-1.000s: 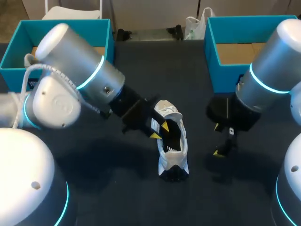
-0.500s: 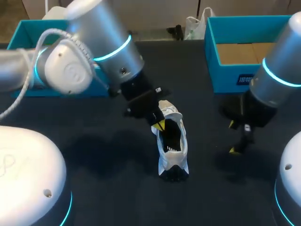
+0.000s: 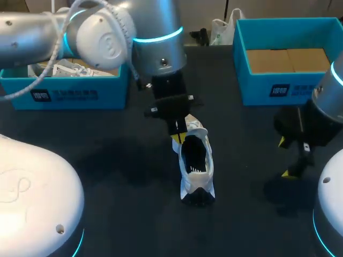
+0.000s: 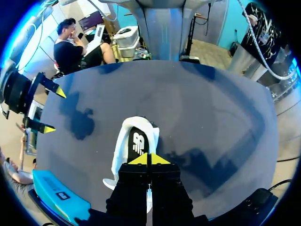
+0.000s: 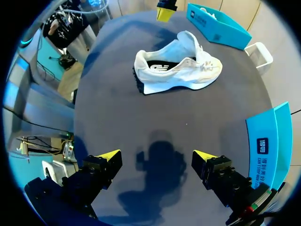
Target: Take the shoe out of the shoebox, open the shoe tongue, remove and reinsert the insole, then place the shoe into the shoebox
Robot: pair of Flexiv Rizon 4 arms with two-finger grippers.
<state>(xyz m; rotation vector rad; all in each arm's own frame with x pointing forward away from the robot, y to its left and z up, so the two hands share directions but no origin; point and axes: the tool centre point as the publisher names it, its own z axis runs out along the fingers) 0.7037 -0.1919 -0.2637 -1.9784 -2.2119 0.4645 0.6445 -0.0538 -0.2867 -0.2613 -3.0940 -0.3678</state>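
Opening the tongue seems the step in hand, with the left tool point(image 4: 150, 159), tips pressed together, over the white mesh sneaker point(image 3: 196, 160) on the dark surface point(image 3: 107, 160), the right tool point(image 5: 157, 157) spread wide beside the sneaker, and the black insole point(image 4: 137, 145) likely to grip next.

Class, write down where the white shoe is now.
In the head view the white shoe stands at the middle of the table, its far end right by the left gripper.

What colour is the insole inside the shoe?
Black insole with a white mark, clearest in the left wrist view.
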